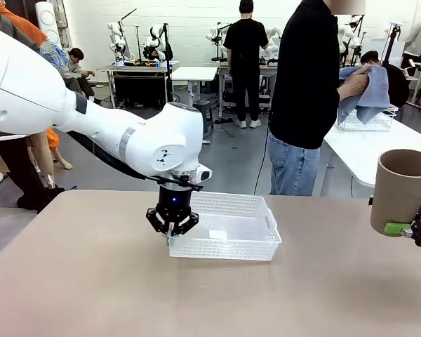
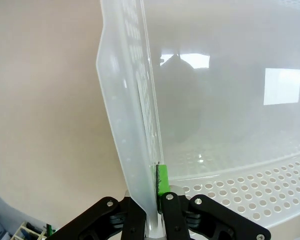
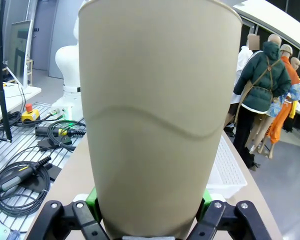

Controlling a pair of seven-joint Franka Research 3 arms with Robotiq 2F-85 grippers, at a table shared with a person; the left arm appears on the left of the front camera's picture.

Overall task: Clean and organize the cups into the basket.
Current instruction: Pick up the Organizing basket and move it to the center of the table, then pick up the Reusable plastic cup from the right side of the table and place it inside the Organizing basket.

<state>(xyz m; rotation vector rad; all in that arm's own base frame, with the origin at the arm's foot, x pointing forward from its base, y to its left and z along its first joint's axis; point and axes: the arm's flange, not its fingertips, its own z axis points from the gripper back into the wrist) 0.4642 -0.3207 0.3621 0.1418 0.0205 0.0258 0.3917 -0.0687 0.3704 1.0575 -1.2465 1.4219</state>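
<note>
The white lattice basket (image 1: pixel 228 228) sits near the middle of the table with nothing in it. My left gripper (image 1: pixel 171 235) is shut on the rim of its near left corner; in the left wrist view the rim (image 2: pixel 132 130) runs up between the fingers, one green pad (image 2: pixel 162 179) against its inner side. At the right edge my right gripper (image 1: pixel 415 230) is shut on a taupe-brown cup (image 1: pixel 400 191), held upright in the air, mouth up. That cup (image 3: pixel 157 120) stands between the right fingers in the right wrist view.
A person in black stands beyond the table's far side, holding a blue cloth (image 1: pixel 368 95) in raised hands. A second table (image 1: pixel 379 151) with a clear bin lies at the far right. The tan tabletop (image 1: pixel 91 281) stretches bare in front.
</note>
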